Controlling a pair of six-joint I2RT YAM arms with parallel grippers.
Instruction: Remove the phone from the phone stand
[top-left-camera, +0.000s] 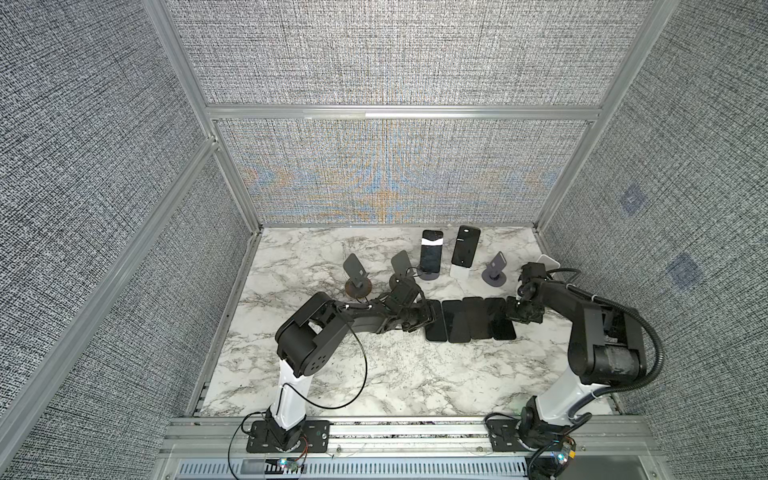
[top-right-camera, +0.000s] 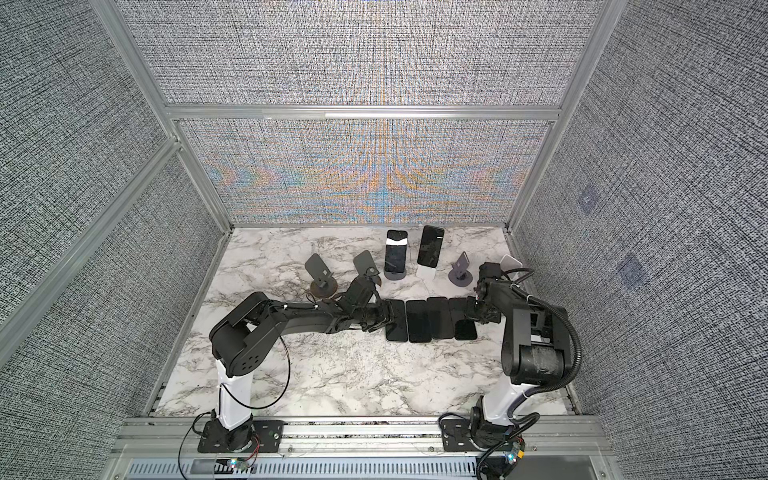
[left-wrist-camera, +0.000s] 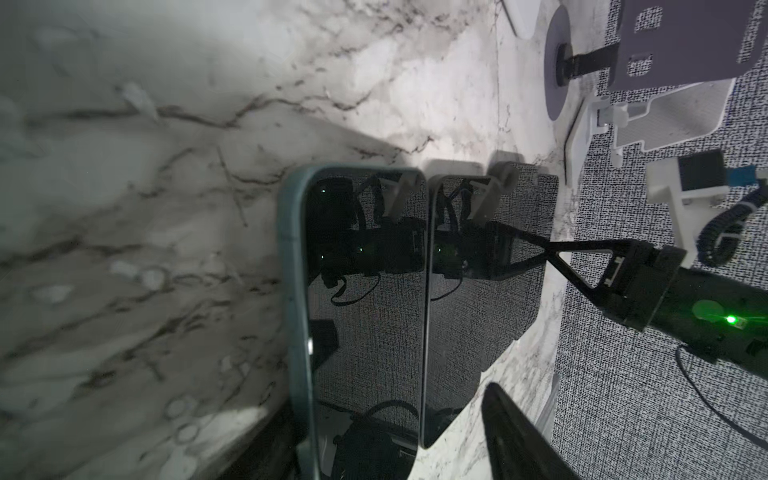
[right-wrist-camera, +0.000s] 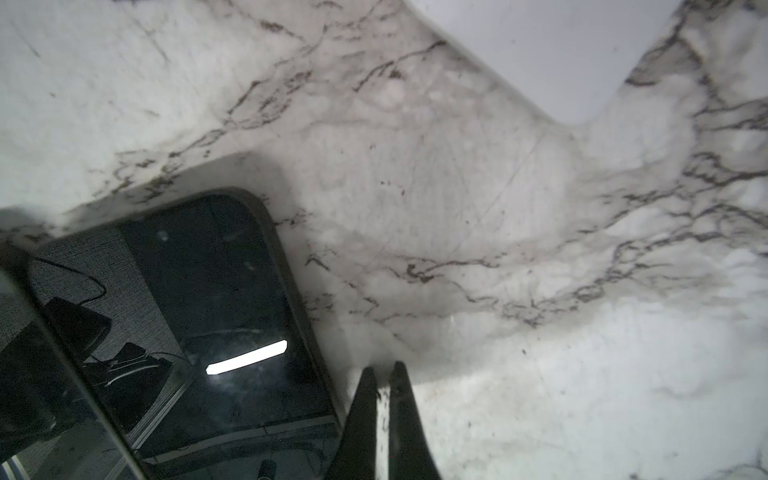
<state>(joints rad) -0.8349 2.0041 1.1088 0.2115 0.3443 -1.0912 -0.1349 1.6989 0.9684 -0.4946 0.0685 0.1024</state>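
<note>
Two dark phones still stand on stands at the back: one phone (top-left-camera: 431, 254) (top-right-camera: 395, 254) on a grey phone stand (top-left-camera: 430, 275), another phone (top-left-camera: 466, 246) on a white stand (top-left-camera: 459, 272). Several phones lie flat in a row mid-table. My left gripper (top-left-camera: 429, 318) (top-right-camera: 384, 318) (left-wrist-camera: 388, 403) is open, its jaws either side of the leftmost flat phone (top-left-camera: 436, 328) (left-wrist-camera: 361, 291), which rests on the marble. My right gripper (top-left-camera: 514, 311) (top-right-camera: 474, 309) (right-wrist-camera: 382, 370) is shut and empty, its tips on the table beside the rightmost flat phone (right-wrist-camera: 199, 324).
Empty stands sit behind the arms: a rusty-based one (top-left-camera: 356, 276), a dark one (top-left-camera: 402, 266), a grey one (top-left-camera: 495, 272) and a white one (top-left-camera: 547, 262) at the back right. Fabric walls close in the marble table (top-left-camera: 374, 374) on three sides.
</note>
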